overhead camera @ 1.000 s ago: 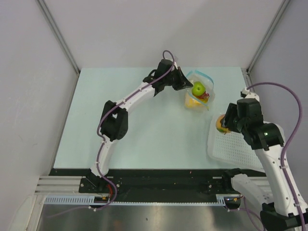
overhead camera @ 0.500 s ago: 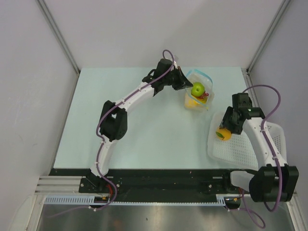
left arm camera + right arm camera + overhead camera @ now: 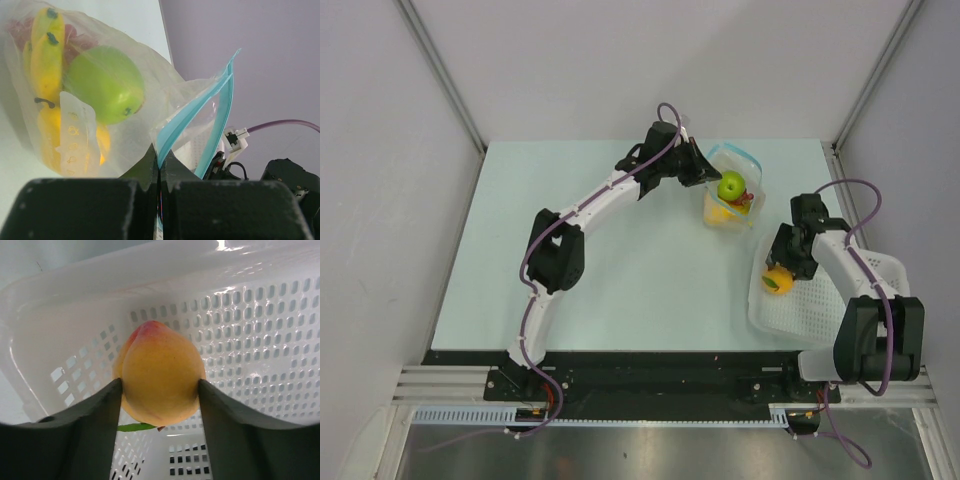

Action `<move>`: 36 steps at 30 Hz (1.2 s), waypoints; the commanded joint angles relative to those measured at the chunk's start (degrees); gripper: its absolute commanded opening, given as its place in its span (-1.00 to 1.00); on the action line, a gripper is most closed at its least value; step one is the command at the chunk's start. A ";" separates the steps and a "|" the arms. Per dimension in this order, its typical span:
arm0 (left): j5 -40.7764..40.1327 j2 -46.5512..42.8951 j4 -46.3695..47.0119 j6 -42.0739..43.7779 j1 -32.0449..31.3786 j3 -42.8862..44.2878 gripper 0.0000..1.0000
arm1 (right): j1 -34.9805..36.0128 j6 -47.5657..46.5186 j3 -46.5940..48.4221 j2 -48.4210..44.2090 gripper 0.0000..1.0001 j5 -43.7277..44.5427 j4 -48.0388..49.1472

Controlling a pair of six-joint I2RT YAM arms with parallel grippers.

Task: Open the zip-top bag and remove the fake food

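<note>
Orange-yellow fruit (image 3: 161, 372) with a green leaf sits between the opening right gripper (image 3: 160, 390) fingers, within the white basket (image 3: 260, 330) walls. Left gripper (image 3: 160, 167) pinches the zip-top bag (image 3: 125, 140) at its teal strip (image 3: 200, 120). Green apple (image 3: 105, 85) and bananas (image 3: 45, 50) lie inside, beyond the fingertips.

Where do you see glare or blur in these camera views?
Right wrist: glare on the white basket rim, orange fruit sharp, right tool soft-edged. Left wrist: zip-top bag washed out at upper left, left tool dark and blurred. Top external: evenly lit, sharp.
</note>
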 commanded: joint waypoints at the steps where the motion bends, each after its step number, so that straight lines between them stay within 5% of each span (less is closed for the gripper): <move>1: 1.77 -3.41 2.28 -1.09 0.24 0.86 -1.00 | -0.21 0.42 -0.25 -1.85 0.46 0.44 1.00; 8: 1.86 -3.93 2.19 -0.56 -0.11 -0.11 -1.00 | 1.19 0.50 3.26 -12.04 0.71 2.28 -3.66; 12: 2.03 -3.93 2.28 -0.56 -0.29 -0.46 -1.00 | 8.65 1.55 7.30 -16.97 0.69 6.94 -2.61; 17: 1.95 -3.94 2.54 -0.82 -0.38 -0.81 -1.00 | 12.36 0.34 13.62 -16.98 0.15 5.82 2.82; 36: 1.59 -5.60 3.78 -5.22 -0.73 -4.59 -0.99 | 16.76 9.03 22.25 5.94 -0.26 1.84 22.71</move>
